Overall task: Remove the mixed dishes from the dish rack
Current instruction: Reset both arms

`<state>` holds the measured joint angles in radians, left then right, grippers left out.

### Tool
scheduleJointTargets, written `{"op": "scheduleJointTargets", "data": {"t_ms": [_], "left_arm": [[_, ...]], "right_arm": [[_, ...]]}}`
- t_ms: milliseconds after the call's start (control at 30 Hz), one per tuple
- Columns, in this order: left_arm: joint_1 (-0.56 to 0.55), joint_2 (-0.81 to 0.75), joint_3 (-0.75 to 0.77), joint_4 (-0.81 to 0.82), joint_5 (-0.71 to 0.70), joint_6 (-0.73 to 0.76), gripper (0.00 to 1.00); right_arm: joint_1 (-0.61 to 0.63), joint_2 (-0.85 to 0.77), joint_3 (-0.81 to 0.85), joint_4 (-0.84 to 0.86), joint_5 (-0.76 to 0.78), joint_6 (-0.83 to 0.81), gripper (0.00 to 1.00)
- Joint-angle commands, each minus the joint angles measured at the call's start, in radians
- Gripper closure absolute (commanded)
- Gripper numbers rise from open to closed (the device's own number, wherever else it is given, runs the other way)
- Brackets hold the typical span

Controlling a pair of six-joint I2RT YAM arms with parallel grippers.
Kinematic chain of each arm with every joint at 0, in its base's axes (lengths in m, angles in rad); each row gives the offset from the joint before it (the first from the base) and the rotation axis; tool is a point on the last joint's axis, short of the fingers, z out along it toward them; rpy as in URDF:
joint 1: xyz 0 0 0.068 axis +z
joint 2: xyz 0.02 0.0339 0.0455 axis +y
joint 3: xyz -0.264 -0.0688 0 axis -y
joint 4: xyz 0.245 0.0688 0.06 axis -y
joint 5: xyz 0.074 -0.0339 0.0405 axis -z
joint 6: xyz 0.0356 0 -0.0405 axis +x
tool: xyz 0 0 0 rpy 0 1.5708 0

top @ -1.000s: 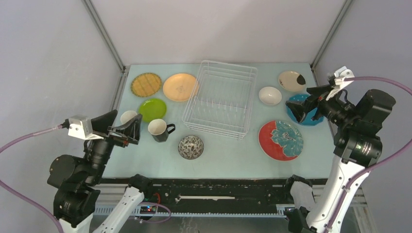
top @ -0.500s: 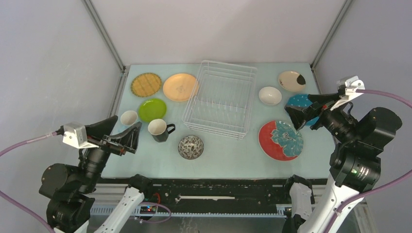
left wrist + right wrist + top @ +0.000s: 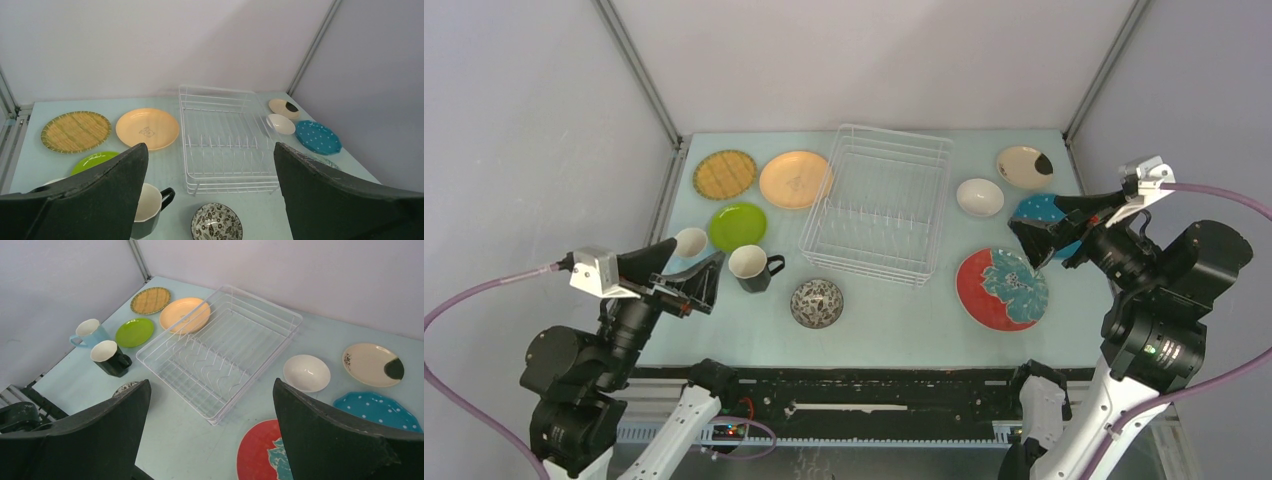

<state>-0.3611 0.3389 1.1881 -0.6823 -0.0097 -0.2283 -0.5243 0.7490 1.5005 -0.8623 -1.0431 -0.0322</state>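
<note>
Black fingers of your left gripper (image 3: 210, 146) and right gripper (image 3: 211, 382) stand spread wide, holding nothing, raised over the near corners of the table (image 3: 904, 325). Nearest you lie the speckled bowl (image 3: 816, 302), black mug (image 3: 752, 267) and red floral plate (image 3: 1002, 288). The dish rack (image 3: 867, 264) sits mid-table. Left of it are the light-blue cup (image 3: 689, 241), lime plate (image 3: 737, 226), orange plate (image 3: 792, 179) and yellow woven plate (image 3: 724, 174); right of it, the white bowl (image 3: 979, 197), blue dotted plate (image 3: 377, 410) and cream plate (image 3: 1022, 166).
</note>
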Motion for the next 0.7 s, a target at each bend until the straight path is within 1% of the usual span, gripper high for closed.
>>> {"op": "scheduleJointTargets", "data": {"t_ms": [0,667], "left_arm": [[0.005,-0.006,-0.029,0.04,0.044,-0.013,0.0],[0.005,-0.047,-0.155,0.095,0.07,-0.032,0.0]], "right_arm": [[-0.009,0.012,-0.004,0.03,-0.026,0.029,0.0],[-0.016,-0.021,-0.061,0.035,-0.057,0.003,0.0]]}}
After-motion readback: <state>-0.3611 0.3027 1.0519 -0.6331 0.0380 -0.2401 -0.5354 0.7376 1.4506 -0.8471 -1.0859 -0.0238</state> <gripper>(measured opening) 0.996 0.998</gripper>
